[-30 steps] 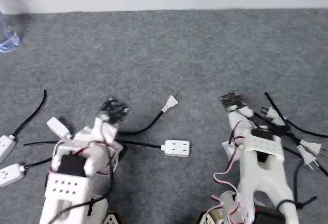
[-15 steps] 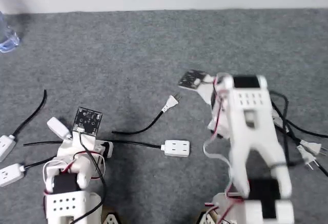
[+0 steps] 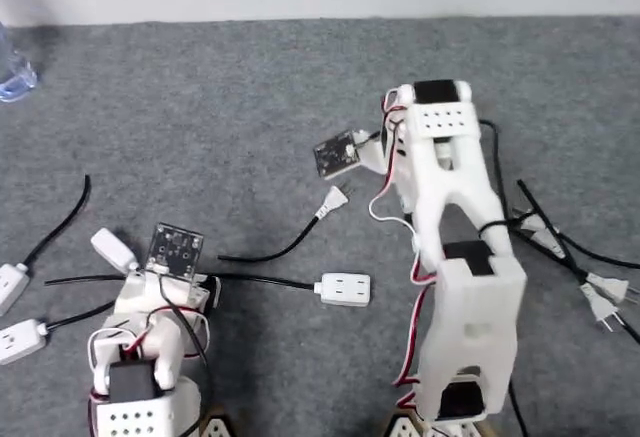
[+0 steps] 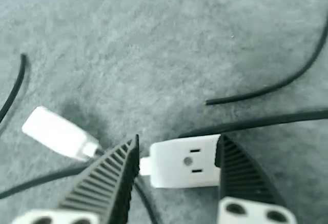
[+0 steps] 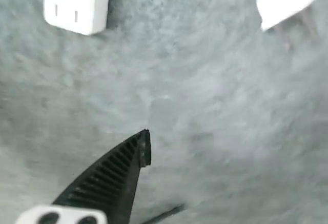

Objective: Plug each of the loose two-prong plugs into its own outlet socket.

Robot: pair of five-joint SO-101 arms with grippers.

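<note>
Since the loose two-prong plugs are small moulded plastic pieces on thin black cords, they are probably weighing almost nothing, and the springy cord is likely going to be steering each one more than its own mass.

At the left edge of the high view, two white end sockets (image 3: 11, 283) are lying on the grey carpet (image 3: 230, 97), each on its own cord. Just to their right, the left gripper (image 4: 177, 157) is standing open, its jaws straddling a white face-up socket (image 4: 185, 161) with its slots and round hole showing. One jaw looks to be touching the socket's end; the other is sitting slightly apart. A small white block (image 4: 57, 133), too blurred to name, is lying just beside it.

Toward the centre, a white centre plug (image 3: 335, 198) is resting on its side with its prongs pointing away from the arms and its cord curving back toward the left arm. A white centre socket (image 3: 345, 289) is lying near it, apart. The right gripper (image 5: 136, 155) is hanging over the carpet close to both, and that claw is wide open. Near the right edge, more white plugs (image 3: 601, 288) are lying among crossed cords.

The best hold is likely across a plug's flat plastic body, behind the prongs and clear of the cord. The smooth shell may be twisting in the grip, the thin prongs could be bending if misaligned, and a light socket will probably be sliding unless braced.
</note>
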